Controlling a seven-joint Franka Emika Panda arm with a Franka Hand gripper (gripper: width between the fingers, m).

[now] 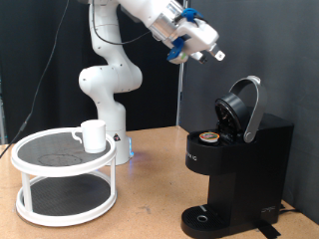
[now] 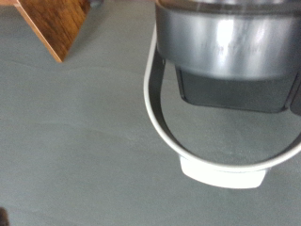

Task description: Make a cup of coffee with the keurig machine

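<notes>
Gripper [image 1: 215, 56] aloft at 12 o'clock of the keurig machine [image 1: 237, 159], holding nothing, aperture wide; lid raised, pod [image 1: 208, 137] seated; cup [image 1: 93, 134] on white rack [image 1: 62, 179], 9 o'clock of machine; risk: brewing cupless floods drip base.

The cup [image 1: 94, 135], a small plain white mug with a side handle, stands upright on the top tier of a white round rack at the exterior view's left. Well apart at the right, the boxy black keurig machine [image 1: 239, 169] [image 2: 226, 52] stands with its rounded lid hinged open, a brown-topped pod seated in its chamber.
</notes>
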